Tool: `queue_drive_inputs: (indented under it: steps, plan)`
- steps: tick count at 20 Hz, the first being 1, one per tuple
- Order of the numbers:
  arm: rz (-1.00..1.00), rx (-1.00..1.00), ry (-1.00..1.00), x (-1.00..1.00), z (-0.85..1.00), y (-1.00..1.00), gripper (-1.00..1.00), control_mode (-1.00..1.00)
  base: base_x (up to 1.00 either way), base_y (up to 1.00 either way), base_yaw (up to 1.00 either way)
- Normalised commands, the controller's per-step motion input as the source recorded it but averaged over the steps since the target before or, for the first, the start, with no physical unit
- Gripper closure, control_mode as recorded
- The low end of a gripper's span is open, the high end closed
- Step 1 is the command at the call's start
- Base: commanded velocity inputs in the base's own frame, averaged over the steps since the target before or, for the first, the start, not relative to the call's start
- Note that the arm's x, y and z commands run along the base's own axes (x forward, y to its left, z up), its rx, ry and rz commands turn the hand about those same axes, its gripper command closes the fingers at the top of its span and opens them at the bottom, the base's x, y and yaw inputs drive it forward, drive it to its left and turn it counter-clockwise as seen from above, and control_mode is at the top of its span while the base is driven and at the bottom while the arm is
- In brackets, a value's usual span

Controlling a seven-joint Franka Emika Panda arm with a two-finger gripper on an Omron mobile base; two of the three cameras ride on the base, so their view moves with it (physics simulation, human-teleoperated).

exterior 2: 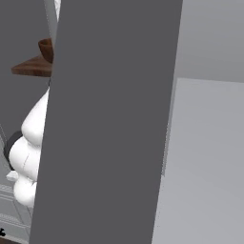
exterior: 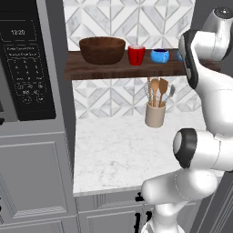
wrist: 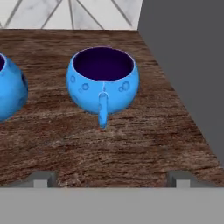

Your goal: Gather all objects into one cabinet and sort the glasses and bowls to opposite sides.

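Home kitchen — microwave, marble counter, tiled backsplash, utensil crock — grey cabinets.

Glossy white arm of rounded, bulbous segments — dark grey caps at its joints.

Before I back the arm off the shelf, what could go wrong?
The open gripper sits low behind the blue mug, whose handle points at it; a crooked retreat could catch the handle and drag the mug. A second blue mug stands close on one side and a grey wall on the other, so a sideways swing may knock either. The red cup also stands between the bowl and the mugs, not at an end.
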Motion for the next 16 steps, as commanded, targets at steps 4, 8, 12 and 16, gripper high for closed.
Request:
queue_drive_inputs:
  steps: [4,8,12,16]
  plan:
    - [-0.04,0.0,0.03,-0.9,-0.33,0.79,-1.0,-1.0,0.0,0.0,0.0]
    - [-0.04,0.0,0.0,-0.79,-0.37,0.96,-1.0,-1.0,0.0,0.0,0.0]
    - [-0.13,0.0,0.0,-1.0,-0.08,0.47,-1.0,-1.0,0.0,0.0,0.0]
    - [-0.11,0.0,0.0,-1.0,0.01,0.3,-1.0,-1.0,0.0,0.0,0.0]
